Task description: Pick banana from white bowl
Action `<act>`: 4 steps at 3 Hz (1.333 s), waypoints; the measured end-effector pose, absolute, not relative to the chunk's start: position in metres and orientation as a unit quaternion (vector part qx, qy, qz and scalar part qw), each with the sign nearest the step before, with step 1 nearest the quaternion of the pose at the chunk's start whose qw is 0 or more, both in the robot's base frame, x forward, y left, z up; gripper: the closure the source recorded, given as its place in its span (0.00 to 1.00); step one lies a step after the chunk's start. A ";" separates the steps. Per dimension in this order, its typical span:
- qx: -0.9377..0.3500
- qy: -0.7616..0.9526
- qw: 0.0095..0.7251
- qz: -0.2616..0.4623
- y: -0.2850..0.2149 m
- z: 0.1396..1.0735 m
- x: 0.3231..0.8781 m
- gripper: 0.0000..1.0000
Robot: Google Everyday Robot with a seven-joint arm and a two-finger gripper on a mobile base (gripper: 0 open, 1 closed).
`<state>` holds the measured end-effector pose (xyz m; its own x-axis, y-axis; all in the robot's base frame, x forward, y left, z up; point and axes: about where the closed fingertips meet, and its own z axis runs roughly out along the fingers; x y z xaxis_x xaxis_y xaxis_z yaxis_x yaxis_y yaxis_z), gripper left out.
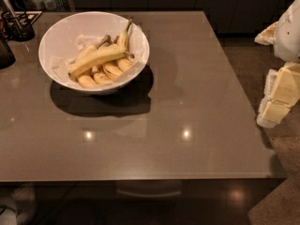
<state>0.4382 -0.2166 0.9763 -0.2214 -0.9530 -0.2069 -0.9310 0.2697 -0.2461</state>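
The white bowl [60,34] stands on the far left part of the grey table. It holds several bananas. The banana [98,58] is the longest one, pale yellow and nearly straight. It lies on top of the shorter curved bananas [105,72], slanting from lower left to upper right. My gripper [280,97] is at the far right of the view, beyond the table's right edge, far from the bowl and holding nothing.
A dark holder with utensils [18,26] stands at the table's back left corner, next to a dark object [4,53] at the left edge. The table's [187,102] front edge runs along the bottom. Floor [281,205] lies to the right.
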 end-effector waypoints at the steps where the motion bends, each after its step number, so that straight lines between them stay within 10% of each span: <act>1: -0.603 0.781 0.159 -0.035 -0.217 0.976 0.438 0.00; 4: -0.649 0.745 0.149 -0.043 -0.175 0.987 0.466 0.00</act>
<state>0.4662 -0.1751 0.9866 -0.1141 -0.9794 -0.1667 -0.9540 0.1549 -0.2569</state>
